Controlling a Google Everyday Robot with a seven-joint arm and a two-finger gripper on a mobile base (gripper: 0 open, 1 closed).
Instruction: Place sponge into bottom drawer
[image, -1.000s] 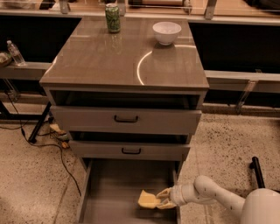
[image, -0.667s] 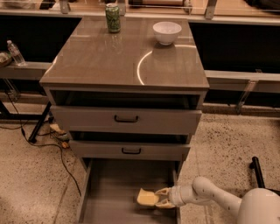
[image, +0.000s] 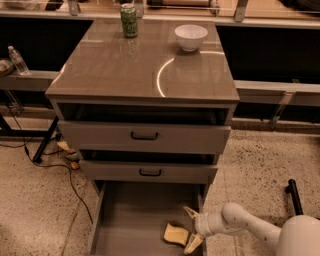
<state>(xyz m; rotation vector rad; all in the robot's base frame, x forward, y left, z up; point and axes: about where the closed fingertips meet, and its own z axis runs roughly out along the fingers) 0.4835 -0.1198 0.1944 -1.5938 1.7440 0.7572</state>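
Note:
The pale yellow sponge (image: 175, 234) lies on the grey floor of the bottom drawer (image: 132, 220), near its right wall. The drawer is pulled out from under the cabinet. My gripper (image: 191, 229) is low inside the drawer at the right, just right of the sponge. Its two pale fingers are spread apart, one above and one below the sponge's right edge, and do not squeeze it. My white arm (image: 240, 225) comes in from the lower right.
The two upper drawers (image: 145, 136) stick out slightly above the open drawer. A white bowl (image: 190, 36) and a green can (image: 129, 20) stand on the cabinet top. Cables (image: 65, 150) lie on the floor at the left. A black bar (image: 295, 196) is at the right.
The gripper held the sponge just above the drawer floor. Now its fingers have spread open and the sponge rests on the floor.

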